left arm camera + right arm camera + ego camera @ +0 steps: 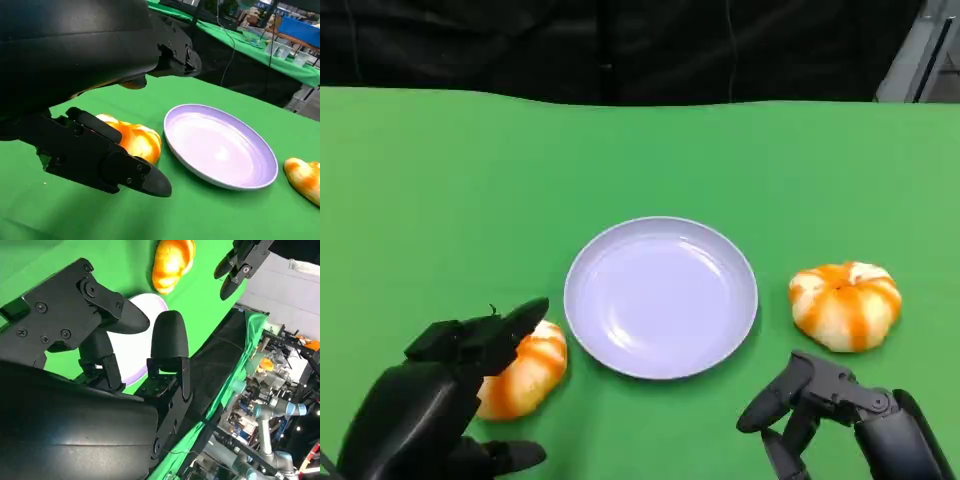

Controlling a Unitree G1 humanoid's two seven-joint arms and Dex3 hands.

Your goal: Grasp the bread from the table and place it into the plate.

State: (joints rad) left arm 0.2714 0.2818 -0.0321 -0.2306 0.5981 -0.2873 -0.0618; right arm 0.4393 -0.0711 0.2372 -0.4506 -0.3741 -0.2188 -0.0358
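Left robot hand [440, 395] low over the green surface [440, 200], fingers [105, 155] spread around 1 orange-striped bread [525, 370], not closed on it. Bread just beside the left rim of the pale plate [660, 297], resting on the surface. Right robot hand [830, 415] near the front edge, fingers nearly closed, holding nothing. Second bread [845, 303] to the right of the plate, apart from it.
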